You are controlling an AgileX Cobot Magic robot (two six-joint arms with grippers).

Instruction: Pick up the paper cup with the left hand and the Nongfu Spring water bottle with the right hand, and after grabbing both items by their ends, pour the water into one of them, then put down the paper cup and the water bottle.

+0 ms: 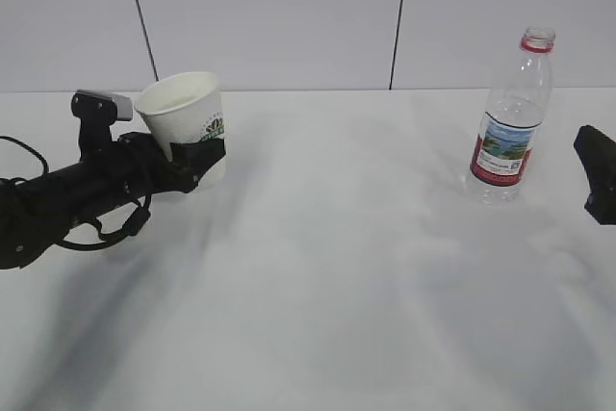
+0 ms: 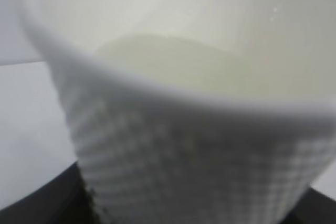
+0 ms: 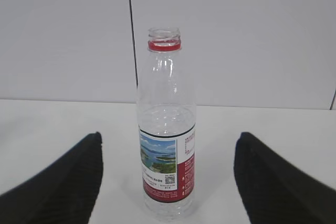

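Two items, one in hand: left gripper clamps the paper cup, tilted and seemingly raised at table's left. Water bottle stands uncapped, upright on the table, right; right gripper spread, ungrasped, raised and level facing it. Next, by judgement: advance, close on bottle

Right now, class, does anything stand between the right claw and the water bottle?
Nothing visible does. The right claw is open, and the water bottle stands upright on bare table straight ahead of its fingers.
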